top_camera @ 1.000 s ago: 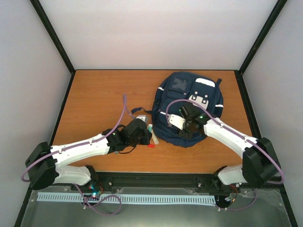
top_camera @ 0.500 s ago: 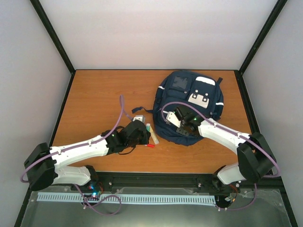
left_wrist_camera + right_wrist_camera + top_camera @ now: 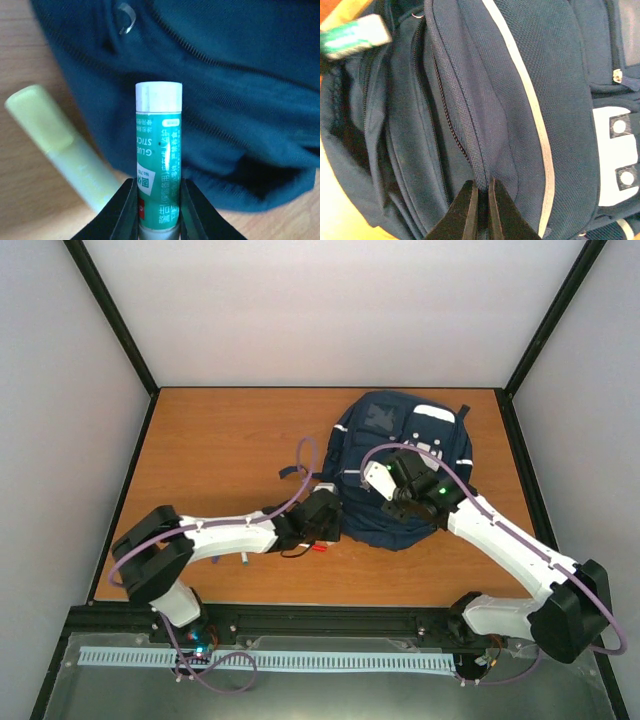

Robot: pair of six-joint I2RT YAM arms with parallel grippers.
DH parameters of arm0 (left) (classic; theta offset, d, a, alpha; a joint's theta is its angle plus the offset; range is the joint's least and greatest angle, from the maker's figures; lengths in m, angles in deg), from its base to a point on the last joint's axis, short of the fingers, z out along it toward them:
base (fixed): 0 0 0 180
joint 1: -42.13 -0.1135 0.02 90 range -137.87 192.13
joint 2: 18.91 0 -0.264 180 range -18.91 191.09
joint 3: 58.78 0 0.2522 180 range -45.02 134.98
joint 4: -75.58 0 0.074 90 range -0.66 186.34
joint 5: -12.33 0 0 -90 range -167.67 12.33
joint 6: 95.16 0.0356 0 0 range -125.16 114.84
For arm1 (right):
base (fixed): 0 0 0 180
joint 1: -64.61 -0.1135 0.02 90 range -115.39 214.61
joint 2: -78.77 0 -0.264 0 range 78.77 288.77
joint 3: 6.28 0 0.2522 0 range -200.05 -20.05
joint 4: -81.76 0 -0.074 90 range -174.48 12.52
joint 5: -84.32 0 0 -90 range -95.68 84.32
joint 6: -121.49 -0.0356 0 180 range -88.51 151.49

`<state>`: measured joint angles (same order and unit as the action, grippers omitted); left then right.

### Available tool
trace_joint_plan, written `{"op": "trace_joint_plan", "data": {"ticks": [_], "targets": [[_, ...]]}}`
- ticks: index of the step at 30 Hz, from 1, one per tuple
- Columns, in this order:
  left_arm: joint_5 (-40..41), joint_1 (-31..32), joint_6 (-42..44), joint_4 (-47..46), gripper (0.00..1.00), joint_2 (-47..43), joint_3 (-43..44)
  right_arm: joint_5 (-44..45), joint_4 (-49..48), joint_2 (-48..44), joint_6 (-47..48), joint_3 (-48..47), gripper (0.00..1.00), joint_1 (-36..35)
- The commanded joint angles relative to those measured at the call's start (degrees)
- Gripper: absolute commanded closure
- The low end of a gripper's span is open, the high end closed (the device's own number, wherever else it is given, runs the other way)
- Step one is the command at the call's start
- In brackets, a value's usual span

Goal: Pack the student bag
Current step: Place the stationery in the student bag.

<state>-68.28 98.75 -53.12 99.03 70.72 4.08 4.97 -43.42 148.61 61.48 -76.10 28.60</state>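
Note:
The student bag is a navy backpack lying at the back right of the table, with a thin white stripe and white patches. My right gripper is shut on a fold of the bag's fabric beside a zipper, near the bag's front edge. My left gripper is shut on a green glue stick with a white cap, held just at the bag's left edge. The glue stick also shows at the top left of the right wrist view, by the bag's dark opening.
A pale yellow-green highlighter lies on the wooden table just left of the bag. A small red-tipped item rests under the left wrist. Black frame posts and white walls enclose the table.
My right gripper has shut on the bag's fabric and shifted up and right with it. My left arm has stretched right, carrying the glue stick to the bag's edge.

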Motion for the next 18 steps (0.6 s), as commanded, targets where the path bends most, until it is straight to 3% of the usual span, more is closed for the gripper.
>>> {"op": "trace_joint_plan", "data": {"ticks": [1, 9, 14, 18], "targets": [[1.88, -0.41, 4.85, -6.93, 0.99, 5.11, 5.34, -7.4, 7.16, -2.81, -3.39, -2.91, 0.97, -0.38], [3.38, -2.4, 9.67, -7.08, 0.99, 12.51, 14.73, -21.4, 13.89, -2.48, -6.51, -8.8, 0.97, 2.92], [4.93, -2.83, 12.1, -4.64, 0.99, 10.99, 16.03, -23.62, 13.99, 0.28, -8.25, -14.1, 0.97, 5.66], [0.76, -2.83, 8.1, -5.08, 0.99, 7.47, 15.48, -23.65, 11.54, 2.96, -9.25, -16.67, 0.97, 6.79]]}}
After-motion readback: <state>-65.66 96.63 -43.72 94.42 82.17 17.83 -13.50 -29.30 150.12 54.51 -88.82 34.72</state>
